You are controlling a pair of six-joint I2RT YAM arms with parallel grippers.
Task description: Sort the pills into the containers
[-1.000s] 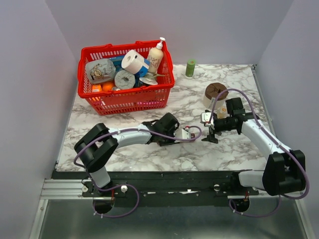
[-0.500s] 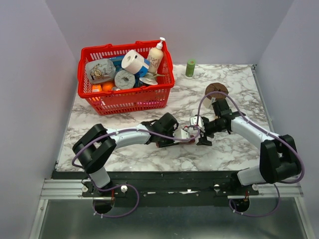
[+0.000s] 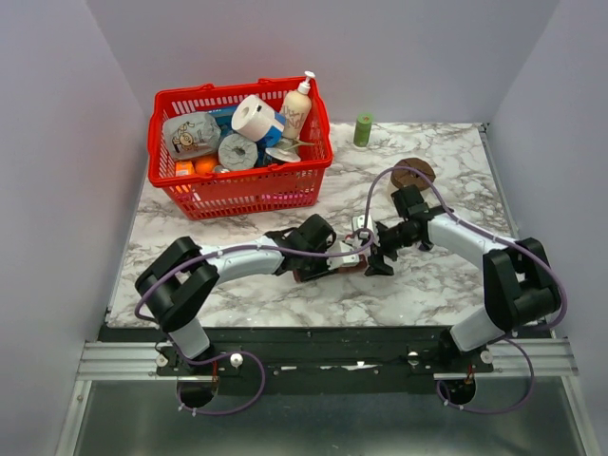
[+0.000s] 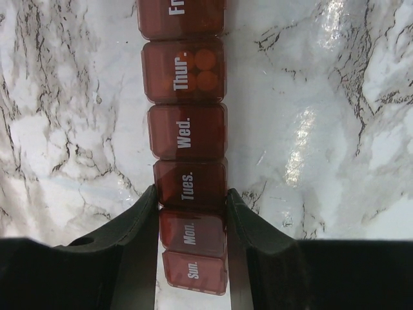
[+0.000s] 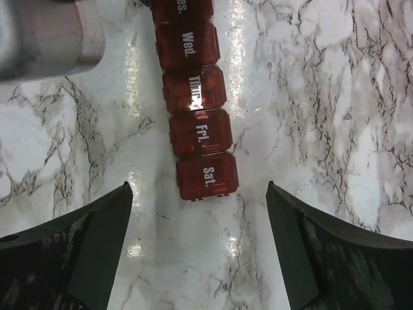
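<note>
Left wrist view: pill organizer pinched by left gripper, likely to steady it. Right wrist view: right gripper spread wide, empty, above.

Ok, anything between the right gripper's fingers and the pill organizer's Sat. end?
Nothing. The right wrist view shows only bare marble tabletop on each side, between the pill organizer and the fingers of the open right gripper.
</note>
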